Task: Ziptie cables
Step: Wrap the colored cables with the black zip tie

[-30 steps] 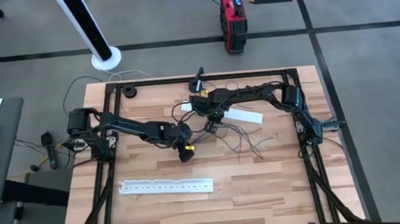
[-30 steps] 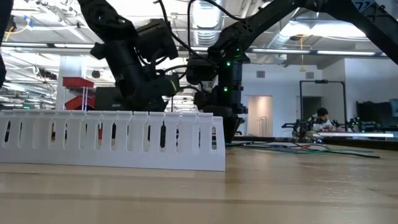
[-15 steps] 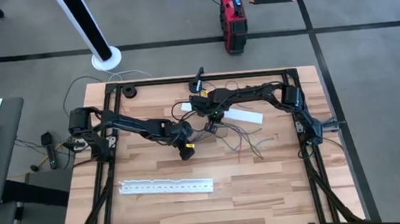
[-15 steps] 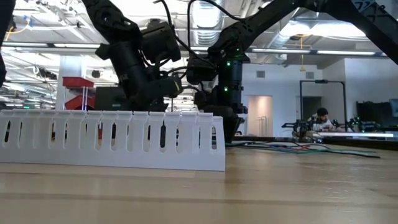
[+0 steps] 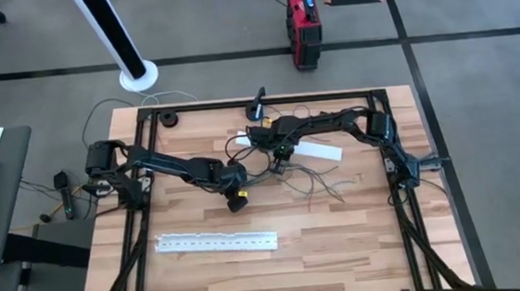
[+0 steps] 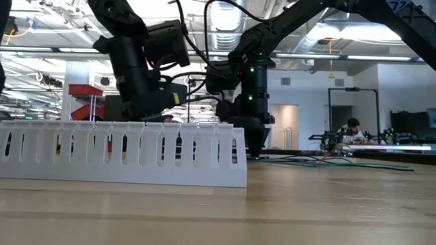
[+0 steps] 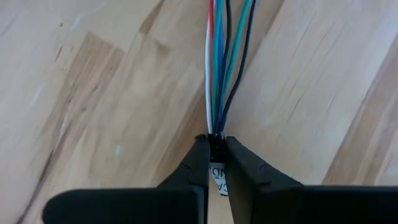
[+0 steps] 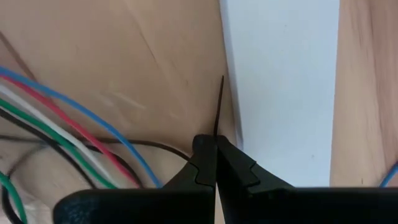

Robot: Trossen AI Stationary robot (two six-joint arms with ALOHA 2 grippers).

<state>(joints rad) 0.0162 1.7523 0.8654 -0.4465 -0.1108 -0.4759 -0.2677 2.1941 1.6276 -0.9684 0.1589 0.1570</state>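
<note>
coloured cables (image 7: pixel 219 68) run straight ahead from my left gripper (image 7: pixel 216 140), which is pinched tight on their gathered end, so their long axis lies along its reach toward the right gripper (image 8: pixel 216 146). that one is closed on a thin dark wire (image 8: pixel 219 106) just beside the white strip (image 8: pixel 283 81). i judge the right arm nearer the loose ends.

A grey floor (image 5: pixel 480 100) crossed by dark lines is seen around the wooden table (image 5: pixel 361 249), a red case (image 5: pixel 302 12) stands on it, and ceiling lights (image 6: pixel 225 13) are lit over a seated person (image 6: pixel 352 127).
</note>
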